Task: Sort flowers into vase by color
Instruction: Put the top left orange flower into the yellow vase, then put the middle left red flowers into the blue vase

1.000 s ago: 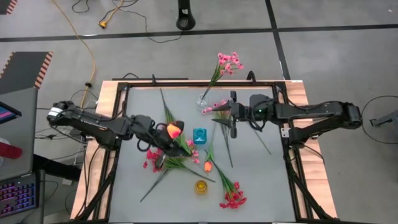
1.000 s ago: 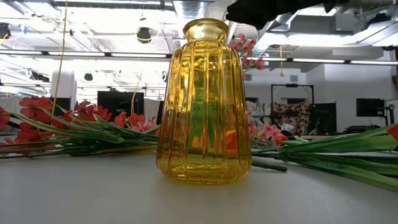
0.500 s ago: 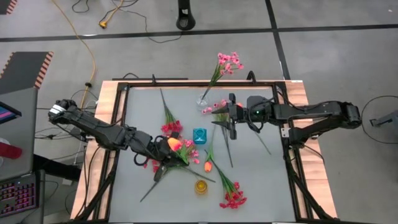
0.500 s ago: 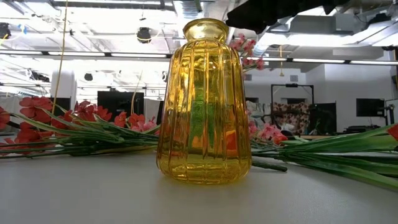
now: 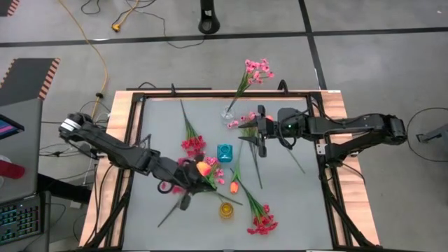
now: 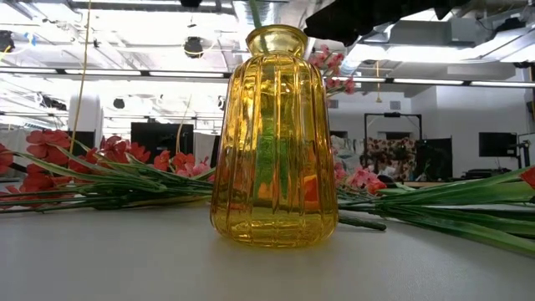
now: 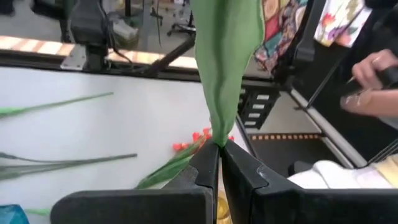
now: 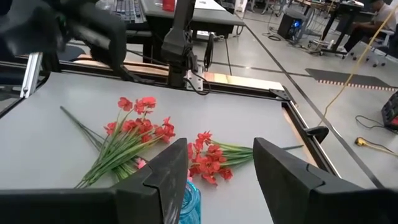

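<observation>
My left gripper (image 5: 196, 176) is shut on an orange tulip bud's (image 5: 203, 168) green stalk and hovers just left of and beyond the yellow vase (image 5: 226, 208), which fills the low view (image 6: 274, 142). My right gripper (image 5: 260, 131) is open and waits right of the blue vase (image 5: 224, 152), whose rim shows between its fingers (image 8: 189, 200). A clear vase (image 5: 229, 112) at the far edge holds light-pink sprays (image 5: 256, 70). Red sprays (image 5: 192, 143) (image 5: 262, 224) and another orange bud (image 5: 234, 187) lie flat on the table. My left gripper pinches a broad green leaf (image 7: 217, 138) of the tulip between its two fingertips (image 7: 208, 165). The leaf narrows to where the fingers meet. The flower is lifted clear of the table, and its orange bud shows beside the gripper in the high view.
More green stems and pink sprays (image 5: 171, 183) lie under and around the left arm. The black frame (image 5: 329, 175) borders the table. A person's hand (image 7: 367, 84) shows beyond the table's right edge in the left wrist view.
My left gripper has carried the orange tulip toward the table's near edge and somewhat right, closer to the yellow vase, staying shut on it. The right arm has kept still.
</observation>
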